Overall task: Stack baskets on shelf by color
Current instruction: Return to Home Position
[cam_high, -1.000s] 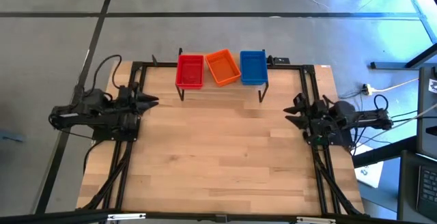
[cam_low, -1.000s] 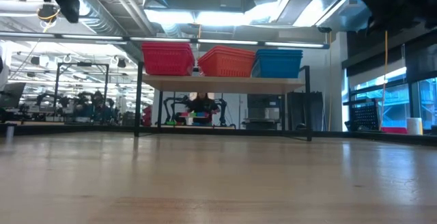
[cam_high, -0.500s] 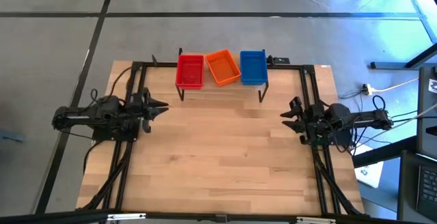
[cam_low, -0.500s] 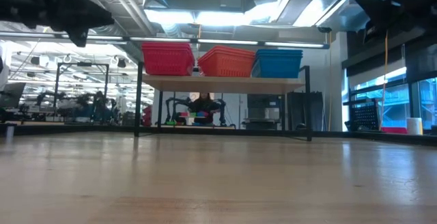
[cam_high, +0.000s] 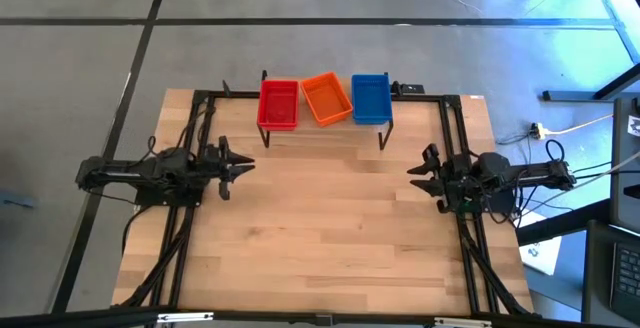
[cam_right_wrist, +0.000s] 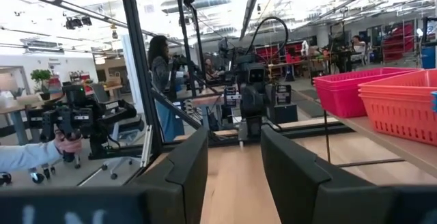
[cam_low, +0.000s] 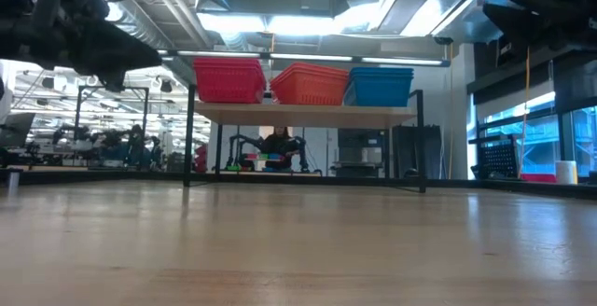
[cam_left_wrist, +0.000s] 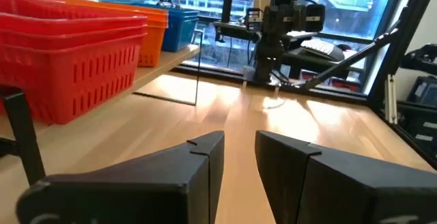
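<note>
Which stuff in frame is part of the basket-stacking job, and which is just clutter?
Job: red baskets, orange baskets and blue baskets on the shelf; left gripper and right gripper, both open, empty.
Not job: floor cable; person in the room beyond.

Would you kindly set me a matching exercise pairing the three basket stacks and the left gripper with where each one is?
Things:
1. red baskets
2. orange baskets
3. blue baskets
4. left gripper

Places:
A. middle of the shelf
B. over the table, off the shelf, fingers open on nothing
C. shelf's right end
D. shelf's left end

Pairs: 1-D, 2-A, 3-C, 4-B.
</note>
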